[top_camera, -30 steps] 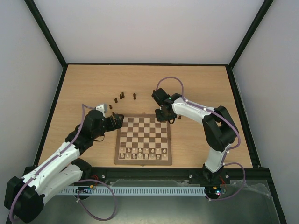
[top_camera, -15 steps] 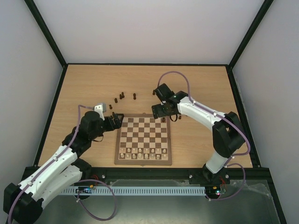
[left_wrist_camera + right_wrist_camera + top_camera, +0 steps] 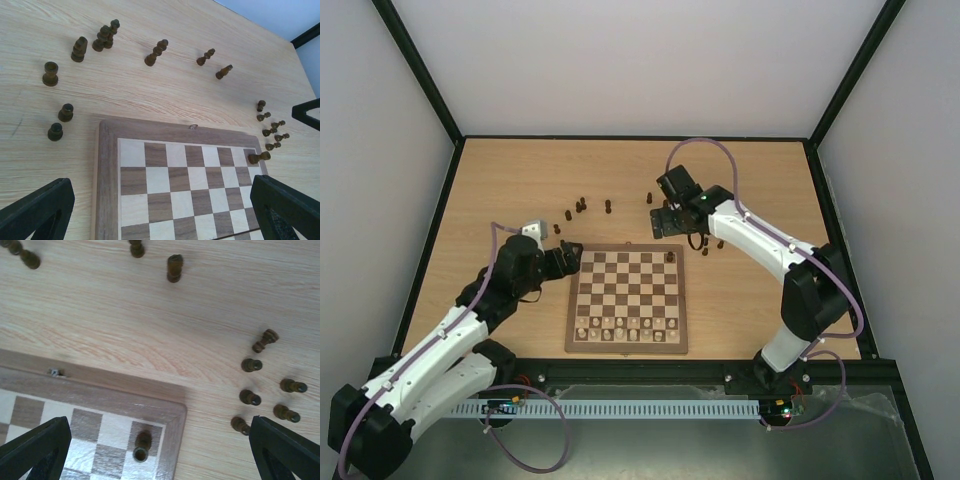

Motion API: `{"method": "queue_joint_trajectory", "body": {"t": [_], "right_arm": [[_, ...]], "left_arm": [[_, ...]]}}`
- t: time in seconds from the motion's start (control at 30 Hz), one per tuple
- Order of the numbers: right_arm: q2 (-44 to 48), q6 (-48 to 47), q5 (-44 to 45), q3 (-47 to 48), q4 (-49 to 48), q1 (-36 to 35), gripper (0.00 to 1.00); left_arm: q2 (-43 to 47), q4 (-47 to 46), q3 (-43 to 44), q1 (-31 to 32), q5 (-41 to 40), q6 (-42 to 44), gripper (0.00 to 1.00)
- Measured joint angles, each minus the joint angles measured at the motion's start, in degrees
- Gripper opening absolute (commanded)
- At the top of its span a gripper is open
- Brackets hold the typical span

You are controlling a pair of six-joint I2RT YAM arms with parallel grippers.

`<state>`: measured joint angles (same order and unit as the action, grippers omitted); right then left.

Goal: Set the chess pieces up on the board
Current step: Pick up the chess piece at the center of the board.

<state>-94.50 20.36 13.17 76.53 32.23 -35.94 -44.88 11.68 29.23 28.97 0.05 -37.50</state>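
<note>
The board (image 3: pixel 573 300) lies mid-table, with one dark chess piece (image 3: pixel 671 258) upright on its far right corner square. That piece (image 3: pixel 142 446) shows below my right gripper (image 3: pixel 160 452), which is open and empty. In the top view my right gripper (image 3: pixel 670 218) hovers just beyond the board's far right edge. Open and holding nothing, my left gripper (image 3: pixel 570 258) sits at the far left corner, over the squares (image 3: pixel 160 215). Loose dark pieces (image 3: pixel 156 52) stand on the tabletop beyond the board, and a cluster (image 3: pixel 250 365) lies right of the corner.
Pale chessmen (image 3: pixel 625 328) fill the board's two near rows. Two dark pieces (image 3: pixel 60 122) stand just left of the far left corner, close to my left gripper. A small metal clasp (image 3: pixel 193 126) sits on the board's far border. Black frame posts edge the table.
My right gripper has opened, left the dark piece on the far right corner square, and drawn back past the board's far edge. The left arm has barely shifted.
</note>
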Motion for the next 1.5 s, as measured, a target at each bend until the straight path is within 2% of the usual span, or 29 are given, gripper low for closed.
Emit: {"method": "queue_joint_trajectory", "body": {"t": [0.23, 0.63, 1.0, 1.2, 1.5], "right_arm": [[0.0, 0.0, -0.3, -0.2, -0.3, 4.1, 0.99], [-2.4, 0.9, 0.4, -1.4, -0.8, 9.2, 0.78], [-7.6, 1.6, 0.1, -4.3, -2.6, 15.2, 0.54], [-10.0, 1.7, 0.2, -4.3, -2.8, 19.3, 0.52], [-11.1, 1.9, 0.0, -4.2, -3.7, 21.6, 0.4]], "left_arm": [[0.9, 0.0, 0.0, 0.0, -2.6, 0.4, 1.0], [-4.2, 0.8, 1.4, 0.0, -1.9, 1.5, 1.0], [-4.5, 0.5, 1.4, 0.0, -0.1, 1.9, 1.0], [-4.5, 0.2, 1.4, 0.0, 0.4, 2.1, 0.99], [-4.5, -0.4, 1.4, 0.0, 1.2, 2.2, 1.0]]}}
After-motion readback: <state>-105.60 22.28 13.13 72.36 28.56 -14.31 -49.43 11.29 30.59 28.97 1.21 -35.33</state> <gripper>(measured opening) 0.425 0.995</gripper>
